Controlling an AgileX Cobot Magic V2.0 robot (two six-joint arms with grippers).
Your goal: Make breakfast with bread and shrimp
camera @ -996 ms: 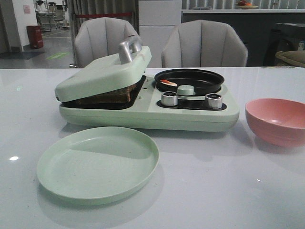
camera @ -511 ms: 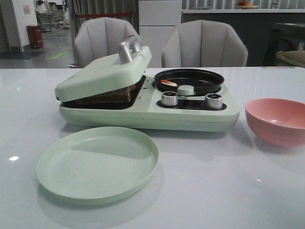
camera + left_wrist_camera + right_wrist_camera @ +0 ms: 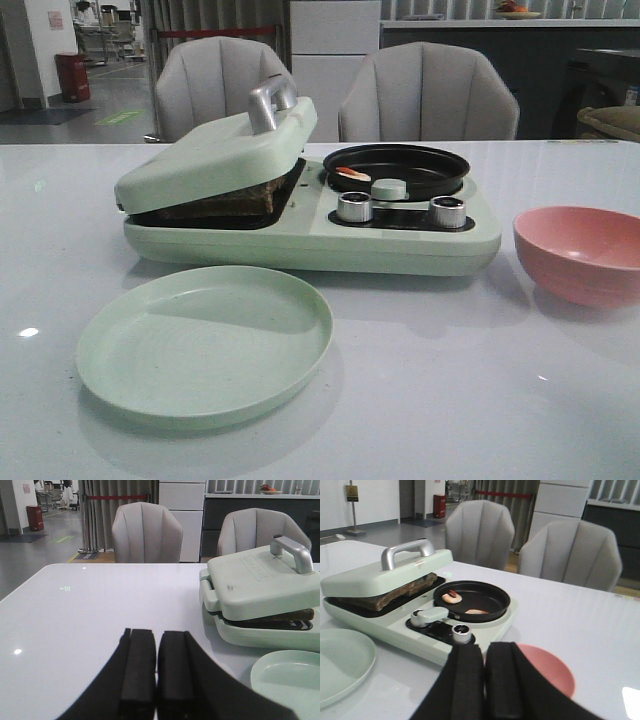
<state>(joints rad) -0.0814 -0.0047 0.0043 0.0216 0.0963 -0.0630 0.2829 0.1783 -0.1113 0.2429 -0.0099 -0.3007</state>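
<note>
Bread [image 3: 225,200], dark-crusted, sits pressed under the tilted lid [image 3: 215,155] of the pale green cooker [image 3: 400,240]; shrimp [image 3: 452,597], curled and pinkish, lies in the black round pan [image 3: 485,602]. Cooking appears in hand. Left gripper [image 3: 156,672] and right gripper [image 3: 484,680] are both closed, empty, clear of everything. Likely next: raise the lid by its metal handle [image 3: 270,100], then plate [image 3: 205,345] the food.

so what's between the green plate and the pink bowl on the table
Nothing: in the front view only bare white table lies between the green plate and the pink bowl. The breakfast maker sits farther back, not between them.
</note>
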